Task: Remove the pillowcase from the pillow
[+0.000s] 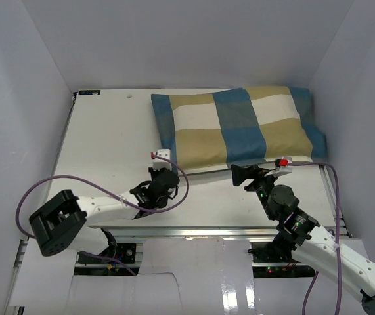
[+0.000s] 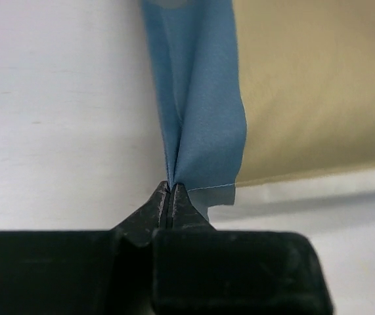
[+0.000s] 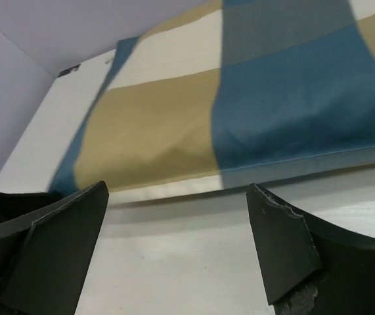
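The blue, tan and cream checked pillowcase (image 1: 240, 125) lies at the table's back right with the pillow inside it. A thin pale strip of the pillowcase's hem shows along the near open edge. My left gripper (image 1: 163, 161) is shut on the pillowcase's blue near-left corner (image 2: 200, 98), and the fabric folds up from the closed jaws (image 2: 169, 187); the pale pillowcase hem (image 2: 318, 187) shows to the right. My right gripper (image 1: 245, 176) is open and empty just in front of the near edge, with the pillowcase (image 3: 240, 111) and its pale hem beyond its fingertips (image 3: 177, 191).
The white table (image 1: 108, 144) is boxed in by pale walls at left, back and right. A purple cable (image 1: 75, 180) loops over the left arm, and another runs along the right arm near the pillow's right end.
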You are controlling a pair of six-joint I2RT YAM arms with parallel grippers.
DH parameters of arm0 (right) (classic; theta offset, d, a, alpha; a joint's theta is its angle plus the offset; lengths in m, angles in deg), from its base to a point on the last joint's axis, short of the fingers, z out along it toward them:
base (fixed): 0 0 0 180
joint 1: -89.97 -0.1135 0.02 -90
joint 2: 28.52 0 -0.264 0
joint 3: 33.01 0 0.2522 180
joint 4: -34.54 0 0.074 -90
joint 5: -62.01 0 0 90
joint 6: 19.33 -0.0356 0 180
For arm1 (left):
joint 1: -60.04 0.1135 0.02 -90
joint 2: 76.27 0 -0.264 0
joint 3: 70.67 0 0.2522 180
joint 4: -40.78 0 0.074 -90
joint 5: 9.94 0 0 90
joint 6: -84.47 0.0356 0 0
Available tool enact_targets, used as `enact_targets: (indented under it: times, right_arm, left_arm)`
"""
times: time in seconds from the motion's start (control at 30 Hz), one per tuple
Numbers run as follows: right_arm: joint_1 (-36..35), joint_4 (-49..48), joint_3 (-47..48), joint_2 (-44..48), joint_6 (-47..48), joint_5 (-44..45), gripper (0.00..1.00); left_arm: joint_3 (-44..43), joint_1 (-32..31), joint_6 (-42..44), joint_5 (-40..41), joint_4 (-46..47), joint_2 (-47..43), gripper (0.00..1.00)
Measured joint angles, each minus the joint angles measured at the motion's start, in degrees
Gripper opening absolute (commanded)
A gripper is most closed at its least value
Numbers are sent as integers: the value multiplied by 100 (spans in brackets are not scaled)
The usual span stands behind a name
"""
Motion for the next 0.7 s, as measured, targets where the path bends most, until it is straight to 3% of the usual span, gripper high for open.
enact_targets:
  times: [0.13, 0.2, 0.23, 0.27, 0.3, 0.4, 0.5, 0.7]
  right_arm:
    - [2, 103, 0, -243, -7, 251, 93]
    - [0, 103, 0, -396, 11, 243, 93]
    - [0, 98, 0, -426, 13, 240, 93]
    - [0, 87, 0, -549, 13, 227, 93]
    - [0, 87, 2, -632, 9, 221, 93]
    - [0, 254, 116, -925, -81, 243, 92]
    - [0, 675, 417, -1172, -323, 332, 91]
    - [160, 1611, 721, -1134, -981, 894, 90]
  left_arm:
    - [85, 35, -1482, 1228, -1331, -1005, 0]
    - [90, 46, -2203, 1639, -2041, -1464, 17]
    - [103, 57, -2500, 1812, -2323, -1685, 71]
    - [151, 70, -2732, 1941, -2522, -1904, 90]
    - [221, 72, -2927, 2052, -2616, -2092, 98]
    - [420, 81, -3112, 2173, -2695, -2509, 98]
    - [538, 81, -2673, 2055, -2321, -2636, 98]
    - [940, 79, -1182, 686, -772, -2682, 98]
